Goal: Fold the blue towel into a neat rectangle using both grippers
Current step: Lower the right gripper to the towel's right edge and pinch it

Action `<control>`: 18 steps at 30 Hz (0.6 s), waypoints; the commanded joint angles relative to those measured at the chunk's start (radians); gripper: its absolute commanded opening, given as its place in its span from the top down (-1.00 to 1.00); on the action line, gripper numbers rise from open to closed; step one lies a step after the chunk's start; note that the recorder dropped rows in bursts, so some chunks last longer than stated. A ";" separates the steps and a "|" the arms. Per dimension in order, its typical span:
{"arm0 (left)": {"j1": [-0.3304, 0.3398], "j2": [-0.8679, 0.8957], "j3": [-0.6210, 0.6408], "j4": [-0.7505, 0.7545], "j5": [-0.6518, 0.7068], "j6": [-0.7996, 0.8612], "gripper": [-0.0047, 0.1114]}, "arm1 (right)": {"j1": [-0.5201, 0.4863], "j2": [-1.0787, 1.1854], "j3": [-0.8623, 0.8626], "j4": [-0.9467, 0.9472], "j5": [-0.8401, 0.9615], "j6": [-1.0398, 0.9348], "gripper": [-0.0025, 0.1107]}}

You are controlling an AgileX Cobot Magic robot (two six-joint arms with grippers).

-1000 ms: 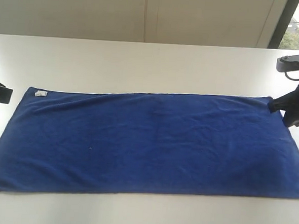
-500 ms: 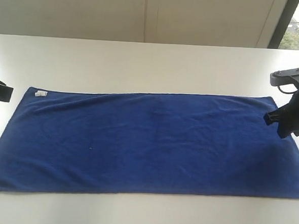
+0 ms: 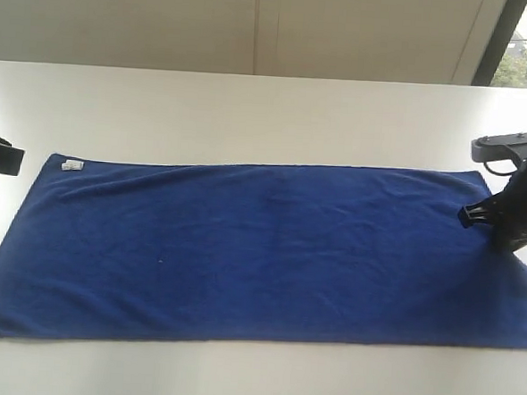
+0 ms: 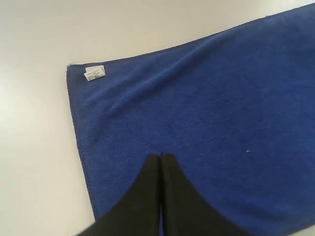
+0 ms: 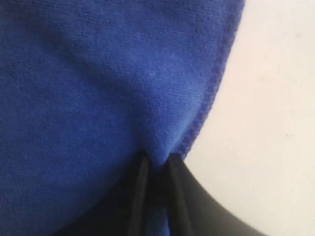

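Right gripper (image 5: pixel 157 160) first: my two fingers have just nipped together on a little ridge of the blue towel (image 3: pixel 260 251), right beside its stitched hem (image 5: pixel 211 93), and I can see the cloth puckering up between them. That's a grip, I reckon, though a thin one, only a pinch of pile. A second ago this gripper sat at the towel's far right corner. Now it has slid along the short edge, a touch nearer the camera and further onto the cloth, tips pressed low. So the right end is caught at last, and to my mind that's the first half of the setup for a fold.

My left gripper (image 4: pixel 161 156) hasn't budged: fingers pressed flat together, nothing between them, hanging above the towel's left end, not far from the corner with the white label (image 4: pixel 94 73).

The towel itself lies spread flat and long across the white table (image 3: pixel 250 116), no fold in it yet.

Outward now: my right arm comes in from the right edge, wrist tipped steeply down onto the cloth. My left barely pokes in from the left edge, held clear of the cloth.
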 commanded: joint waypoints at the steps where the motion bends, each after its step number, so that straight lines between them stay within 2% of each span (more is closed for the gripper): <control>1: -0.006 -0.008 0.007 -0.013 0.001 0.004 0.92 | -0.004 0.025 0.006 -0.148 0.006 0.141 0.96; 4: -0.006 -0.008 0.007 -0.013 -0.004 0.004 0.92 | -0.004 0.005 0.002 -0.337 0.031 0.330 0.96; 8: -0.006 -0.008 0.007 -0.013 -0.012 0.004 0.92 | -0.004 -0.036 0.002 -0.322 0.005 0.349 0.96; 11: -0.006 -0.008 0.007 -0.013 -0.016 0.004 0.92 | -0.001 -0.055 -0.006 -0.212 -0.005 0.320 0.96; 18: -0.006 -0.008 0.007 -0.032 -0.018 0.004 0.92 | 0.071 -0.095 -0.021 0.154 0.003 0.061 0.96</control>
